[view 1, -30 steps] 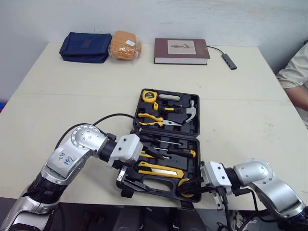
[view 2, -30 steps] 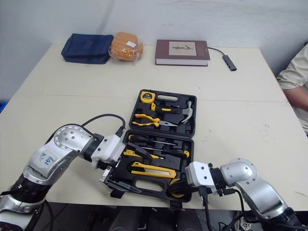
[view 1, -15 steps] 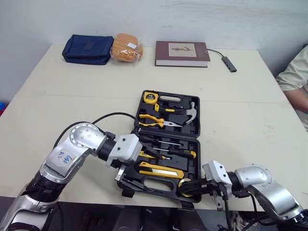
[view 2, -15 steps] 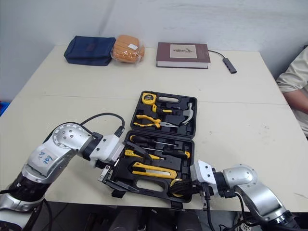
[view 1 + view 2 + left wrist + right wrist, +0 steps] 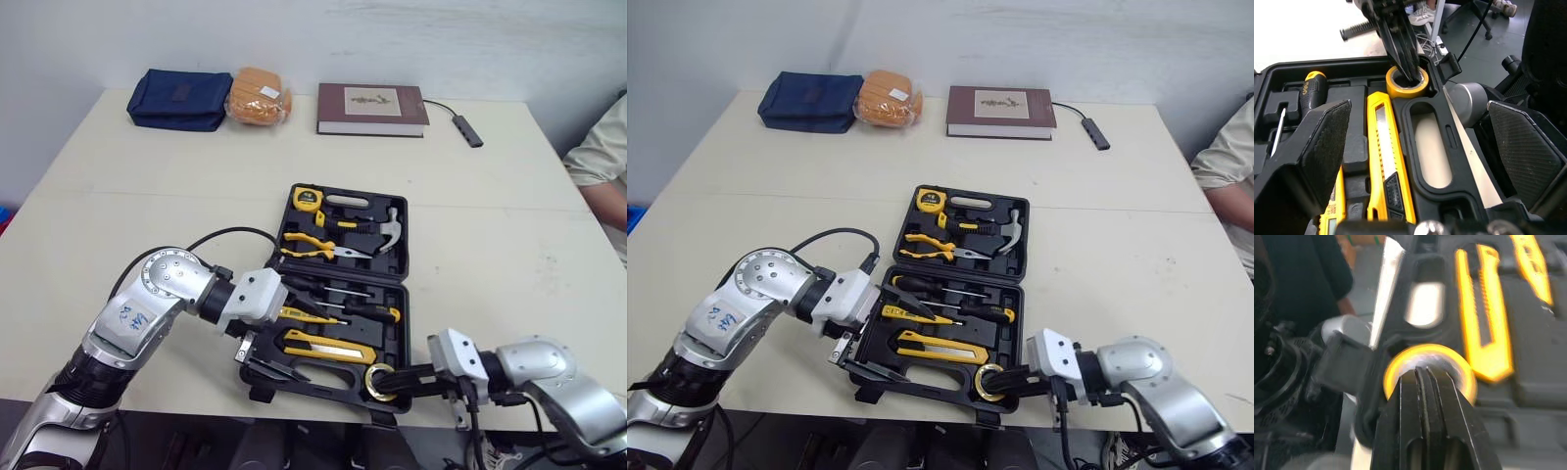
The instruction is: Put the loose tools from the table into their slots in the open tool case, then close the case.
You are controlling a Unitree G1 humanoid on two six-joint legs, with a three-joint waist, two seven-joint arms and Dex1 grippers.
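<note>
The black tool case (image 5: 403, 240) lies open on the table. Its far half holds a tape measure (image 5: 306, 197), pliers (image 5: 313, 245) and a hammer (image 5: 387, 227). The near half holds screwdrivers (image 5: 343, 305), a yellow utility knife (image 5: 328, 345) and a yellow tape roll (image 5: 368, 377) in the near right corner. My right gripper (image 5: 384, 377) is shut, its tips poking into the roll's hole (image 5: 1406, 73). My left gripper (image 5: 1418, 112) is open, its fingers spread wide over the case's near edge by the handle cut-out.
At the far side of the table lie a navy pouch (image 5: 176, 98), an orange bag (image 5: 257, 95), a brown book (image 5: 372, 108) and a small hub on a cable (image 5: 468, 127). A person's sleeve (image 5: 600, 147) shows at the right edge.
My right arm has moved only slightly to the right, and its fingertips stay in the tape roll's hole, partly covering it. The left gripper has hardly moved.
</note>
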